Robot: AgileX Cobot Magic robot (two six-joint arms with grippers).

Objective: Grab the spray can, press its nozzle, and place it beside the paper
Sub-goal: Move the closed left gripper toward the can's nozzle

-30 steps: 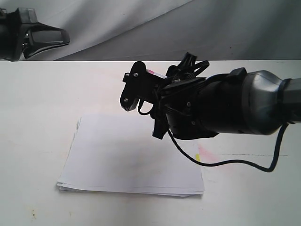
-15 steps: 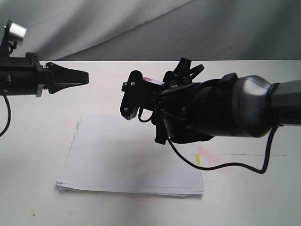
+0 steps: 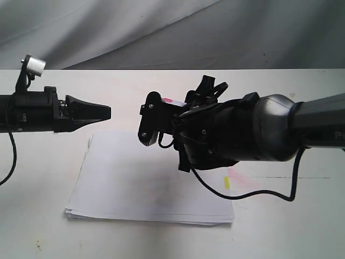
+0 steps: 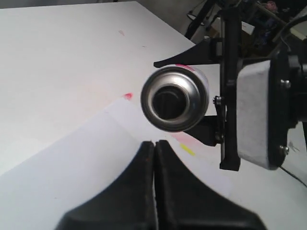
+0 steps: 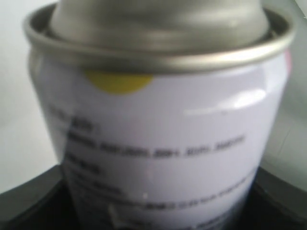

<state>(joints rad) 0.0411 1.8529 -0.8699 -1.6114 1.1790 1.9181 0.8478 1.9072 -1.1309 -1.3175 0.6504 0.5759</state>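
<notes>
A gap by the spray can
Open air lies between it and the left gripper; the right gripper blocks its other side.

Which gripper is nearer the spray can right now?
Right. The right gripper is shut on the spray can, holding it sideways above the paper. The left gripper, shut, points at the can's end across a gap, not touching.
</notes>
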